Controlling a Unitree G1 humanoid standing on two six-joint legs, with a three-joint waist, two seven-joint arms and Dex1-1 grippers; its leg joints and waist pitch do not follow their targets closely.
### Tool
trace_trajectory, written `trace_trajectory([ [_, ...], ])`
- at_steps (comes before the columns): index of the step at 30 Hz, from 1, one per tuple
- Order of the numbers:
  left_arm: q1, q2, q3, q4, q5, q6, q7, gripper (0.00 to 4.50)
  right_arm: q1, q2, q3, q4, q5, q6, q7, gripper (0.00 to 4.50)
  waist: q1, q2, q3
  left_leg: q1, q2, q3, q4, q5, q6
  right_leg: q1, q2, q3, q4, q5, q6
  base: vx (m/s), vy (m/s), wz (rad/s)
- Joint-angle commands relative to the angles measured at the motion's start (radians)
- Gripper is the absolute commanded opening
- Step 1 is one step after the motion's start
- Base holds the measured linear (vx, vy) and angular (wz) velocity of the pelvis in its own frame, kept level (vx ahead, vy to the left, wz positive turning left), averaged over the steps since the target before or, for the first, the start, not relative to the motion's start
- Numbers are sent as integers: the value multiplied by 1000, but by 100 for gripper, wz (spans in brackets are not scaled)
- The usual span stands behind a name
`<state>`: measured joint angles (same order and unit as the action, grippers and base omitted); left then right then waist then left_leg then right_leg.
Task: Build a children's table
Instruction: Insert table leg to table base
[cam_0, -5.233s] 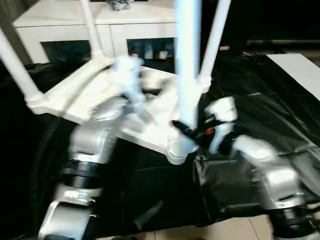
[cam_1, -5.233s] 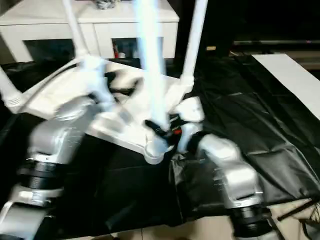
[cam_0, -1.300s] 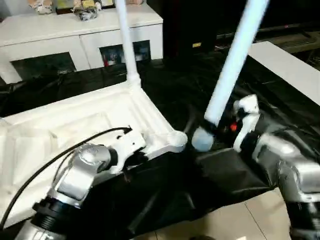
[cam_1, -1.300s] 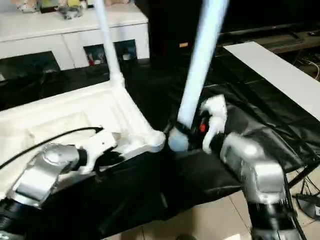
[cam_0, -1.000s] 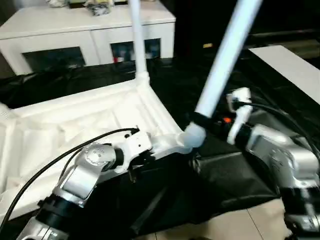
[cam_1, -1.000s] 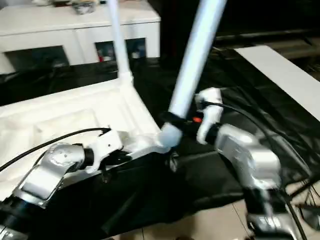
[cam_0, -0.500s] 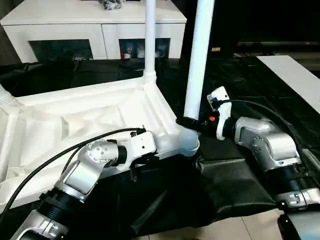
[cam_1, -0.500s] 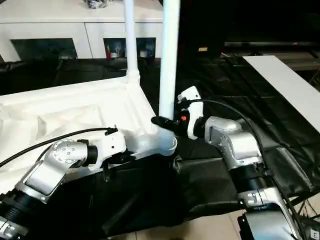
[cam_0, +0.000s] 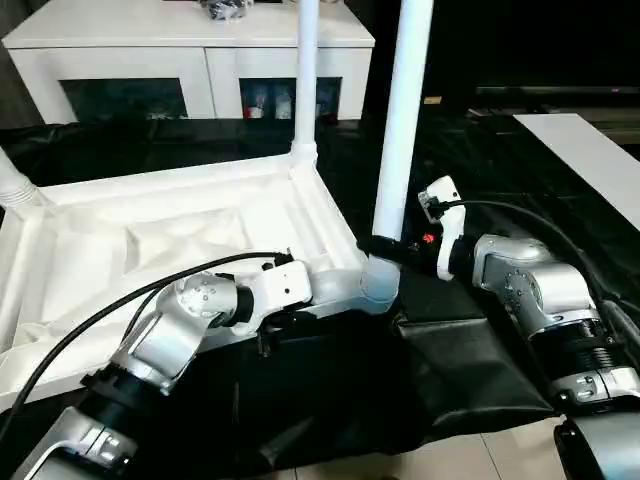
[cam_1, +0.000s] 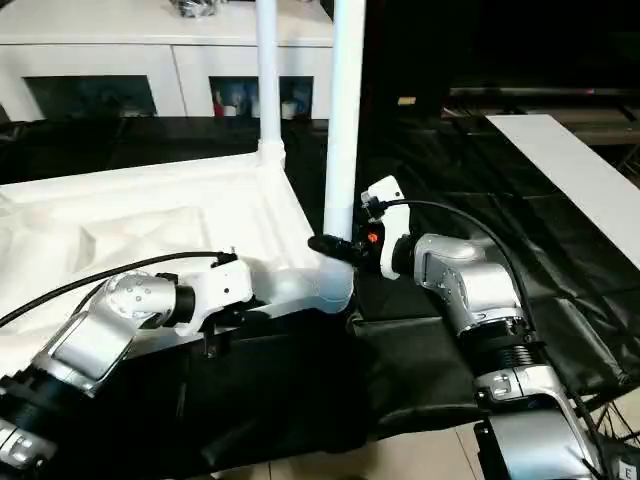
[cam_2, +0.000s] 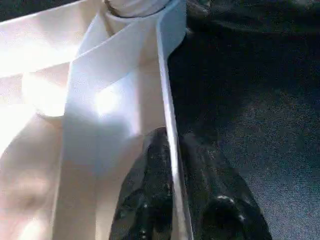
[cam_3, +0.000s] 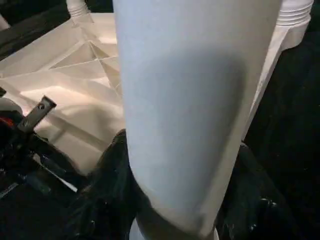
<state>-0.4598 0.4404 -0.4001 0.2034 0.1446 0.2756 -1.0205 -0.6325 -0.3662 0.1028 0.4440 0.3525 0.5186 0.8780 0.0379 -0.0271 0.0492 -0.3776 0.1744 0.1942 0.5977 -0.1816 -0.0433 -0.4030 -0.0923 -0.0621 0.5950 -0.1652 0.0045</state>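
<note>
The white tabletop (cam_0: 150, 240) lies upside down on a black sheet, ribbed underside up. One leg (cam_0: 305, 70) stands in its far corner, and another leg (cam_0: 12, 182) rises at the left edge. A third leg (cam_0: 400, 120) stands upright in the near right corner socket (cam_0: 378, 282). My right gripper (cam_0: 385, 245) is shut on this leg just above the socket, and its fingers (cam_3: 107, 170) hug the leg (cam_3: 190, 100). My left gripper (cam_2: 176, 136) is shut on the tabletop's front rim (cam_2: 167, 105), one finger on each side of the thin wall.
A white cabinet (cam_0: 190, 40) with glass-fronted compartments stands behind the tabletop. The black sheet (cam_0: 470, 360) covers the floor to the right and front. A white board (cam_0: 590, 150) lies at the far right, and pale floor tiles (cam_0: 480, 455) show near me.
The leg in my right gripper has swung from a tilt to upright and now sits in the near right corner socket. My left gripper has come down and closed on the front rim.
</note>
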Motion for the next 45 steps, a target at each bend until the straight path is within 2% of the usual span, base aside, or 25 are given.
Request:
trace_trajectory([
  [1, -27, -5, -22, 15, 11, -16, -6, 100, -1, -6, -27, -4, -4, -12, -9, 184, -3, 10, -64, 23, 55, -26, -81, -302, -29, 32, -53, 44, -68, -268, -210, 0, 0, 0],
  [2, -32, -4, -25, 21, 14, -22, -5, 100, 0, -4, -28, -5, -4, -14, -10, 184, -2, 10, -65, 20, 55, -26, -81, -281, -22, 35, -53, 43, -64, -236, -220, 0, 0, 0],
  [3, -38, -3, -29, 29, 19, -27, -4, 101, 2, -1, -30, -5, -3, -18, -14, 184, -3, 17, -66, 20, 55, -25, -80, -271, -20, 36, -51, 43, -62, -206, -228, 0, 0, 0],
  [5, -44, -1, -33, 40, 21, -28, -10, 101, 4, 4, -36, -11, 4, -19, -19, 184, -4, 16, -67, 18, 54, -25, -79, -258, -15, 39, -51, 42, -58, -177, -240, 0, 0, 0],
  [7, -50, 1, -37, 50, 24, -30, -13, 101, 5, 8, -38, -14, 7, -20, -20, 184, -3, 27, -68, 20, 54, -24, -77, -248, -11, 40, -51, 42, -55, -152, -255, 0, 0, 0],
  [9, -54, -1, -38, 58, 28, -28, -9, 101, 5, 10, -36, -12, 6, -23, -20, 184, -4, 22, -66, 21, 54, -23, -77, -263, -11, 41, -51, 42, -57, -168, -259, 0, 0, 0],
  [11, -62, 1, -45, 77, 41, -25, -4, 101, 8, 15, -34, -12, -1, -28, -19, 184, -4, 27, -64, 23, 55, -23, -78, -285, -16, 39, -52, 42, -62, -212, -253, 0, 0, 0],
  [12, -62, 1, -45, 77, 41, -25, -4, 101, 8, 15, -34, -12, -1, -28, -19, 184, -5, 26, -63, 23, 54, -23, -78, -291, -17, 38, -52, 42, -63, -223, -250, 0, 0, 0],
  [13, -65, 5, -50, 87, 51, -23, -3, 73, 9, 17, -29, -11, -6, -33, -18, 184, -4, 25, -62, 22, 54, -25, -79, -301, -20, 38, -53, 42, -65, -247, -244, 0, 0, 0],
  [17, -64, 22, -57, 93, 56, 6, -17, 63, 8, 18, -16, -11, -19, -42, -11, 184, -5, 25, -59, 23, 55, -25, -79, -315, -22, 35, -55, 43, -70, -301, -228, 0, 0, 0],
  [18, -60, 28, -60, 87, 52, 8, -31, 40, 6, 19, -12, -9, -22, -43, -7, 184, -5, 25, -59, 23, 54, -26, -80, -322, -23, 34, -55, 42, -72, -322, -223, 0, 0, 0],
  [21, -55, 31, -59, 81, 43, 12, -39, 26, 3, 22, -7, -1, -26, -45, -2, 184, -8, 25, -59, 21, 55, -28, -81, -324, -26, 35, -56, 42, -71, -334, -216, 0, 0, 0],
  [23, -50, 28, -57, 73, 31, 12, -42, 19, -4, 31, -8, 22, -29, -53, -6, 184, -7, 26, -60, 24, 55, -26, -79, -320, -25, 32, -54, 43, -71, -314, -223, 0, 0, 0],
  [28, -47, 20, -50, 62, 26, 10, -31, 2, -20, 63, -58, 105, -17, -83, -49, 184, -8, 28, -60, 24, 55, -26, -79, -317, -24, 32, -55, 43, -69, -301, -234, 0, 0, 0],
  [30, -46, 17, -42, 58, 25, 11, -15, 0, -13, 72, -82, 128, -10, -97, -70, 184, -8, 25, -60, 24, 55, -26, -80, -324, -25, 33, -55, 42, -70, -311, -230, 0, 0, 0],
  [35, -34, 21, -32, 39, 13, 30, 0, 0, 58, 97, -159, 124, 42, -115, -110, 183, -7, 25, -60, 23, 55, -26, -82, -321, -21, 34, -56, 43, -73, -324, -219, 0, 0, 0],
  [36, -34, 21, -32, 39, 13, 30, 0, 0, 58, 97, -159, 124, 42, -115, -110, 183, -6, 26, -60, 23, 55, -26, -81, -323, -20, 32, -57, 43, -73, -326, -218, 0, 0, 0],
  [37, -28, 21, -27, 34, 12, 35, 5, 0, 106, 111, -183, 101, 61, -125, -116, 183, -6, 26, -60, 23, 55, -27, -81, -325, -20, 34, -57, 42, -74, -333, -216, 0, 0, 0],
  [38, -27, 21, -27, 34, 12, 35, 6, 0, 111, 112, -184, 98, 62, -126, -116, 183, -5, 26, -59, 25, 56, -26, -82, -327, -19, 31, -56, 42, -76, -335, -211, 0, 0, 0],
  [39, -27, 20, -26, 35, 12, 37, 9, 0, 131, 118, -191, 81, 69, -128, -115, 183, -3, 35, -60, 26, 56, -28, -82, -330, -22, 31, -57, 42, -74, -331, -212, 0, 0, 0],
  [40, -28, 19, -25, 37, 12, 38, 13, 0, 157, 124, -198, 57, 77, -131, -115, 183, -6, 30, -61, 23, 55, -28, -84, -326, -21, 33, -54, 41, -73, -318, -213, 0, 0, 0],
  [42, -28, 20, -25, 37, 11, 40, 15, 0, 171, 127, -203, 44, 81, -136, -116, 183, -4, 30, -61, 26, 55, -26, -83, -324, -20, 31, -54, 42, -72, -308, -216, 0, 0, 0],
  [43, -28, 20, -25, 40, 11, 40, 21, 0, 198, 134, -214, 17, 90, -147, -124, 183, -3, 39, -61, 25, 55, -27, -84, -322, -21, 33, -54, 42, -72, -302, -218, 0, 0, 0],
  [44, -28, 21, -25, 41, 12, 40, 23, 0, 208, 136, -218, 8, 92, -151, -127, 183, -3, 34, -61, 26, 56, -25, -84, -329, -21, 30, -53, 43, -74, -300, -216, 0, 0, 0],
  [45, -29, 21, -24, 43, 12, 39, 27, 0, 227, 135, -213, -12, 88, -163, -128, 183, -3, 34, -61, 24, 55, -27, -85, -331, -21, 33, -53, 42, -73, -302, -217, 0, 0, 0],
])
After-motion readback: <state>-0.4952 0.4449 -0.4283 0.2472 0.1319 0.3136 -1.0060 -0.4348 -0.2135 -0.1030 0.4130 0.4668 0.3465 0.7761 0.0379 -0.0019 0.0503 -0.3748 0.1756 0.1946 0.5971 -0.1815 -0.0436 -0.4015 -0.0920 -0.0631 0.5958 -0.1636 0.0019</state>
